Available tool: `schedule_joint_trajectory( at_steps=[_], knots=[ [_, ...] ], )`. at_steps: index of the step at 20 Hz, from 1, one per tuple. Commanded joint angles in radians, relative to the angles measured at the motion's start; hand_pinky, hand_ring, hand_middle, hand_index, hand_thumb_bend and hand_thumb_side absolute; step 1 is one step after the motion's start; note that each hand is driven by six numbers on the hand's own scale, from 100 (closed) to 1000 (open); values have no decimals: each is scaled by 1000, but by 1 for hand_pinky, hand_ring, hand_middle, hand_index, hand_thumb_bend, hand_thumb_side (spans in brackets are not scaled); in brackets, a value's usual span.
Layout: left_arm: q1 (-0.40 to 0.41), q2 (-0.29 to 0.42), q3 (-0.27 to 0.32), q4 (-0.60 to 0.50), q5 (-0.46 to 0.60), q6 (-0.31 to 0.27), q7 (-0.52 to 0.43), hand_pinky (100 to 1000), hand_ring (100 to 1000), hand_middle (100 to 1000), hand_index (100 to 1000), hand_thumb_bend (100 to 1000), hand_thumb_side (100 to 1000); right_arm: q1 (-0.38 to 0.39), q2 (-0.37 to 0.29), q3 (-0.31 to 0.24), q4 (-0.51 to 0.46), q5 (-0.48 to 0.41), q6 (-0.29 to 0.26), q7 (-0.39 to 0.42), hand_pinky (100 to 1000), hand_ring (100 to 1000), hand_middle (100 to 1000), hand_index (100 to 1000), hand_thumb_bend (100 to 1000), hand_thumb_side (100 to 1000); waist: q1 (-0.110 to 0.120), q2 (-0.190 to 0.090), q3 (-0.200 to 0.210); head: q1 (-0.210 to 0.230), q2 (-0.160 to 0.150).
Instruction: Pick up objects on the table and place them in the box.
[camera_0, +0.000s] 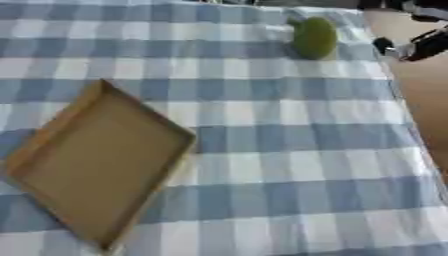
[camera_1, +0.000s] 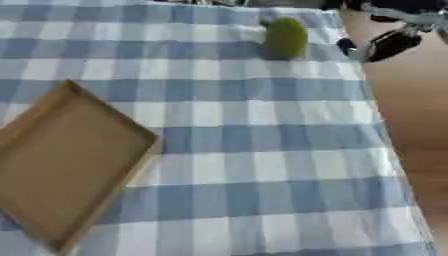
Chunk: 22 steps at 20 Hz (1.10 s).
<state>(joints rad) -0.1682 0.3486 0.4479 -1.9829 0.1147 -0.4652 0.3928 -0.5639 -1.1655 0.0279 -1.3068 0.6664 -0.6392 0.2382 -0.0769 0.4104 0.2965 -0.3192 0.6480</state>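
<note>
A green oval object (camera_0: 314, 37) lies near the far right corner of the blue-and-white checked tablecloth. A shallow brown cardboard box (camera_0: 92, 157) sits at the near left, turned at an angle, with nothing inside. My right hand (camera_1: 390, 42) shows at the upper right, beyond the table's right edge and a short way right of the green object, not touching it. Its black fingers are blurred. My left hand is out of sight.
The table's right edge (camera_1: 385, 145) runs down the right side, with brown wooden floor (camera_1: 420, 115) beyond it. Checked cloth (camera_0: 297, 165) spreads between the box and the green object.
</note>
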Motion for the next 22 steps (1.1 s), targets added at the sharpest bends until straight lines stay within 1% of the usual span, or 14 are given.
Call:
schedule_joint_trajectory(
  at_steps=[1,3,7,11,14,19,22],
  knots=[
    [-8,20,1,-17,2,0,-6,680,563,575,617,404,669,-30,-18,5,15,-13,-9,13,909,968,908,978,100,378,2,-21,3,-5,-12],
    [-9,20,0,-17,3,0,-7,680,564,576,617,405,667,-46,-8,14,28,-17,-14,21,901,953,907,979,100,379,1,-21,6,-6,-12],
    [-9,20,0,-17,3,1,-8,680,563,576,617,405,668,-73,9,26,56,-20,-19,38,861,871,896,999,100,373,0,-19,9,-7,-12],
    [-12,19,0,-17,3,2,-10,681,563,577,617,404,669,-104,31,36,86,-38,-24,54,837,830,885,1000,100,341,-3,-15,10,-8,-12],
    [-12,17,0,-17,3,3,-11,681,563,578,616,403,670,-126,45,40,111,-52,-24,69,837,832,881,1000,100,327,-5,-13,12,-9,-12],
    [-13,15,1,-17,2,4,-13,681,563,579,616,400,672,-161,71,40,154,-85,-25,103,843,870,887,1000,100,258,-8,-8,16,-9,-14],
    [-13,13,2,-17,2,5,-15,682,563,579,616,399,674,-183,86,36,185,-118,-15,129,842,873,883,1000,100,248,-10,-5,18,-9,-15]
  ],
)
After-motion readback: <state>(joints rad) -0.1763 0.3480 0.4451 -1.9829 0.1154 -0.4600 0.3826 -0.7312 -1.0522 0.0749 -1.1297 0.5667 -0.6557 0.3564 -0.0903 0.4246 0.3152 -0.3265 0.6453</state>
